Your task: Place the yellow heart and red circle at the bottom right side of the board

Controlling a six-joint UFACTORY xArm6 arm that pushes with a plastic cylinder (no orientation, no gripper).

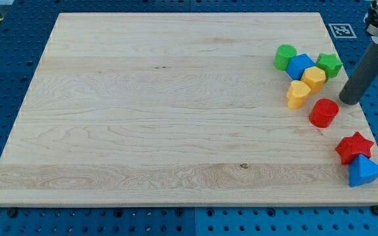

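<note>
- Nearest the view's bottom, at the right corner of the wooden board (143, 124), lies the blue triangle (363, 172), close to the board's right edge.
- The red star (354, 147) sits just above the blue triangle and touches it.
- Further up and a little to the view's left stands the red circle (323, 112), a short round block, apart from the red star and apart from the cluster above it.
- The yellow heart (298, 94) lies just up and left of the red circle, near it but with a small gap between them.
- The yellow hexagon (314, 78) rests against the upper right of the yellow heart.
- The blue cube (300, 65) touches the yellow hexagon on its upper left.
- The green star (329, 65) sits just right of the blue cube and above the yellow hexagon.
- The green round block (284, 57) is the farthest of the cluster, pressed against the blue cube's left side.
- My tip (350, 100) stands to the right of the red circle, near it but not touching, and below right of the green star.
- The tool is a plain dark rod with nothing to open or close; it holds nothing.
- The board rests on a blue perforated desk (5, 78).
</note>
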